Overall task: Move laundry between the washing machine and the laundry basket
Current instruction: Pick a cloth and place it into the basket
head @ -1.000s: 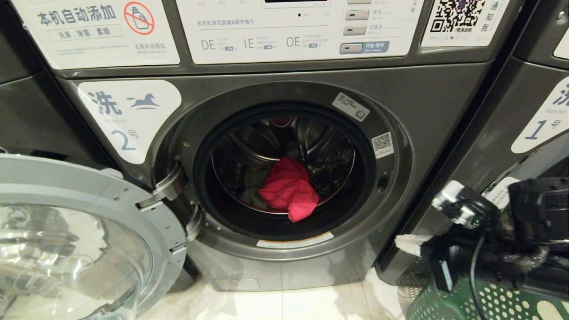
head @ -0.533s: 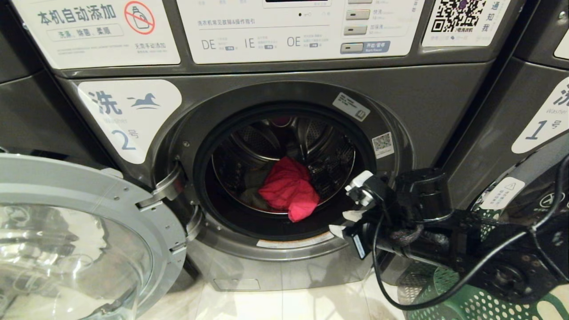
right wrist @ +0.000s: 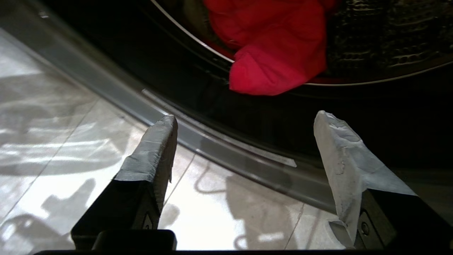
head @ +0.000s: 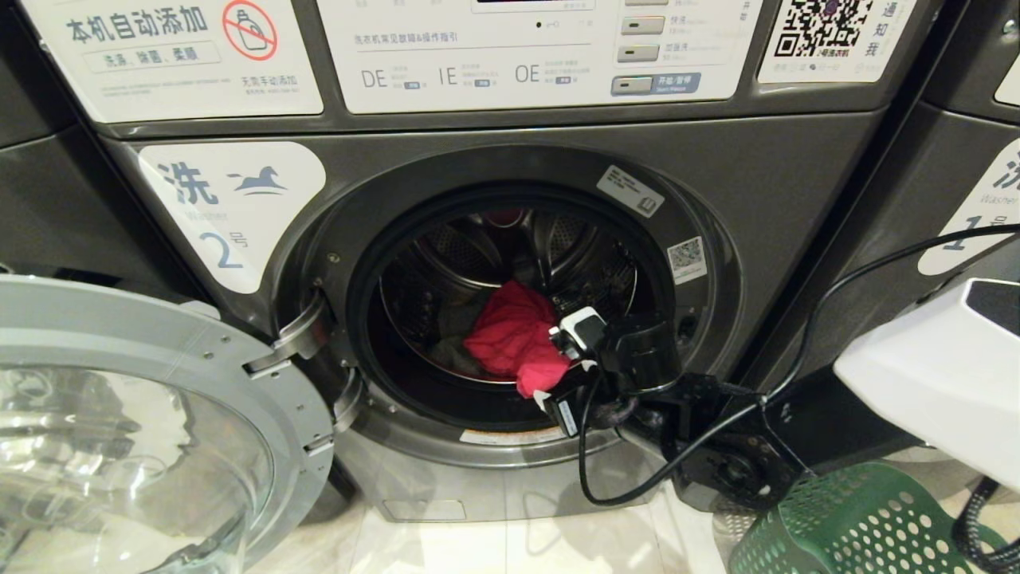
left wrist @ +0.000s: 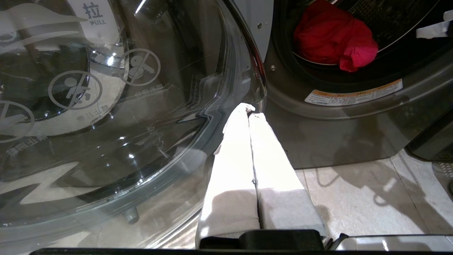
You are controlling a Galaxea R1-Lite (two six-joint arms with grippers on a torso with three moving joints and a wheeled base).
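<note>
Laundry, red garment [head: 514,339]: lodged low in the drum of the washing machine [head: 494,263] numbered 2, one fold drooping over the drum's front lip; a darker cloth [head: 456,331] is glimpsed just behind it on the robot's left. Door [head: 151,414]: swung fully open toward the left. Laundry basket [head: 853,522]: green, perforated, set on the floor at the lower right of the machine. Right end effector [head: 564,365]: held at the mouth of the opening, just beside the hanging fold, fingers spread wide and nothing between them. Left end effector [left wrist: 249,109]: fingers pressed together, empty, parked low beside the edge of the glass door. Step judged in hand: reach for the red garment, to be carried to the basket. Handling advice: the spread fingers are best carried over the door seal and down onto the bunched, thickest part of the cloth rather than the thin drooping tip, so that the grip does not slip; closure is best delayed until cloth sits between both fingers; the lift should clear the drum lip. Views compared: the right wrist view alone shows the gap between fingers [right wrist: 155,148] and cloth; the head view alone places the basket; the left wrist view alone shows the parked end effector.
</note>
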